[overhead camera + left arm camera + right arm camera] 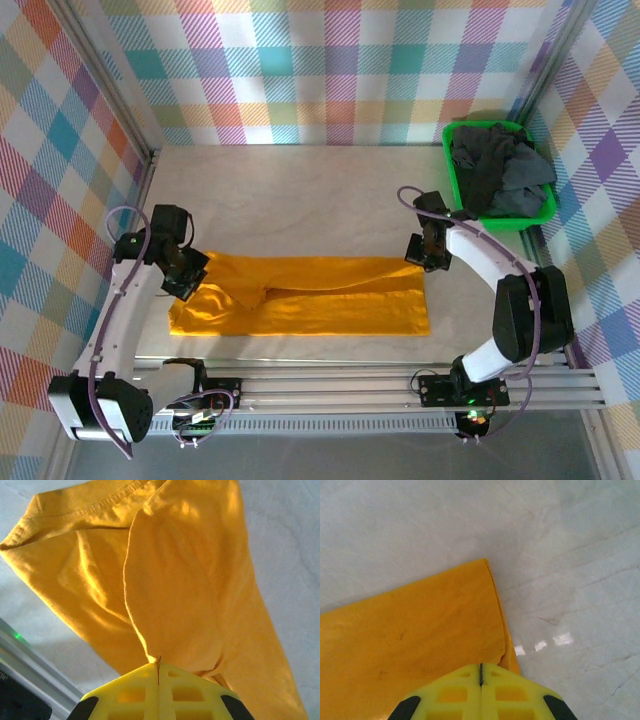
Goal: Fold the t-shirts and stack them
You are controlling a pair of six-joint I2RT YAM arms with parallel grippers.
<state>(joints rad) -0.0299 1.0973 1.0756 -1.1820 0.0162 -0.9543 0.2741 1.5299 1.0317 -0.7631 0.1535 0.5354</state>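
The mustard-orange t-shirt [320, 305] lies as a long folded band across the near part of the table. My left gripper [188, 278] sits at its left end, its yellow fingers shut on a fold of the cloth [158, 666], which rises into them; the sleeve and collar hem [100, 510] lie beyond. My right gripper [428, 258] is at the band's far right corner, shut on the cloth edge [481, 669] with the orange shirt [420, 630] spreading to its left. Dark grey t-shirts [500, 170] are heaped in the basket.
The bright green basket [452, 160] stands at the back right corner against the checked wall. Pale marbled table [300, 190] stretches bare behind the shirt. An aluminium rail [330, 385] runs along the near edge, also seen at lower left [30, 650].
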